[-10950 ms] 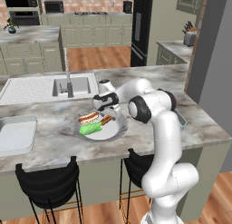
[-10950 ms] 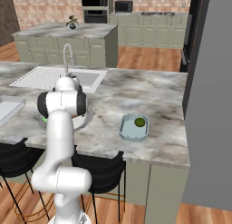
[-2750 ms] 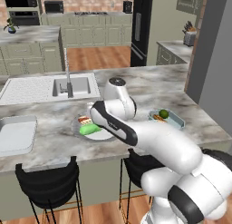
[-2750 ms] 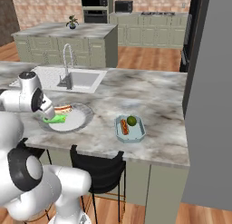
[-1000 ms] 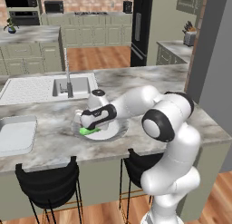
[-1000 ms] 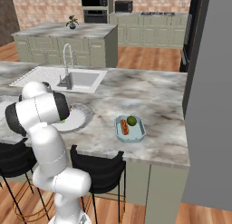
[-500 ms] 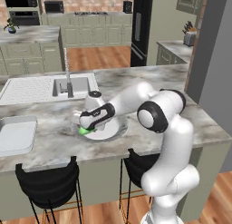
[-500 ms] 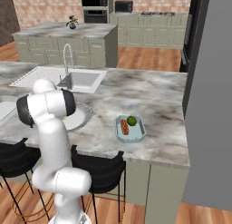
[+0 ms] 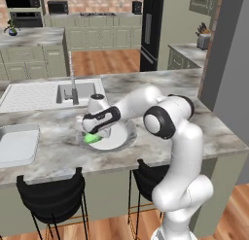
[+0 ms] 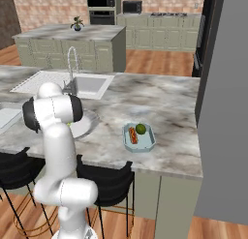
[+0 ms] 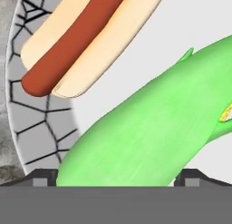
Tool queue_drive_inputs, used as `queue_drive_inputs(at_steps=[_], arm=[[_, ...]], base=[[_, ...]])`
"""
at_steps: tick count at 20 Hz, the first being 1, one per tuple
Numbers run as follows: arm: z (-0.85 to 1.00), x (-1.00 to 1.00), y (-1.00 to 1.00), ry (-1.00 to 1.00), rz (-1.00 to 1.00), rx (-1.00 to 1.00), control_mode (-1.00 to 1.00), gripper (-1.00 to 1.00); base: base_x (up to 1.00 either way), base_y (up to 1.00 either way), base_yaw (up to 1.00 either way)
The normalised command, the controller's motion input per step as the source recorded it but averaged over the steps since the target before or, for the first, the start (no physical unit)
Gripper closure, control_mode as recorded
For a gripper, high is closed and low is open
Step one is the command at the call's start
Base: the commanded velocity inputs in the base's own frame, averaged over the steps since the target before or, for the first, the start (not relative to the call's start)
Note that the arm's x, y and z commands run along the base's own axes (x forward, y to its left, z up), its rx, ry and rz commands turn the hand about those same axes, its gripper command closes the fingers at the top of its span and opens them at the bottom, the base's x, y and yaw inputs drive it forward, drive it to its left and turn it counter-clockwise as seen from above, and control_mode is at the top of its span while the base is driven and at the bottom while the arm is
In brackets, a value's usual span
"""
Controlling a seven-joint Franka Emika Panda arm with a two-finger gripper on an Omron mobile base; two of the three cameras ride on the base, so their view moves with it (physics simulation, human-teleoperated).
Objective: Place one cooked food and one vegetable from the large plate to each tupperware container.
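Here the hand [image 9: 92, 135] hangs low over the wide round pale plate [image 9: 121, 137], jaws spread either side of the long bright-green vegetable [image 11: 149, 132]. Closing off-centre could squirt it against the neighbouring red-sausage hot dog [image 11: 81, 37].

White arm reaching low over large plate [image 9: 121, 137], light-green vegetable [image 9: 91, 138] beneath gripper [image 9: 93, 135], marble counter [image 9: 58, 151]

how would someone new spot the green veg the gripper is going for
Find the wide round pale plate on the marble counter beside the sink. Under the open gripper lies a long bright green vegetable, next to the hot dog; it is the plate's one green thing.
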Motion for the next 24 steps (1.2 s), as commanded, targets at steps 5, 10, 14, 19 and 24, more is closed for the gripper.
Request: queue_drive_inputs(at_steps=[5,10,14,19,24], arm=[[-0.53,-0.02,-0.13,0.13,-0.06,-0.01,-1.00,1.00],[-0.54,-0.56,-0.36,0.11,-0.03,0.01,-1.00,1.00],[0.13,-0.94,-0.26,-0.14,0.00,0.05,-1.00,1.00],[0.05,-0.89,-0.54,-0.15,0.00,0.02,-1.00,1.00],[0.51,-0.53,-0.71,-0.22,0.02,0.12,-1.00,1.00]], base=[[0.00,0.00,0.00],[0.00,0.00,0.00],[0.00,0.00,0.00],[0.00,0.00,0.00],[0.00,0.00,0.00]])
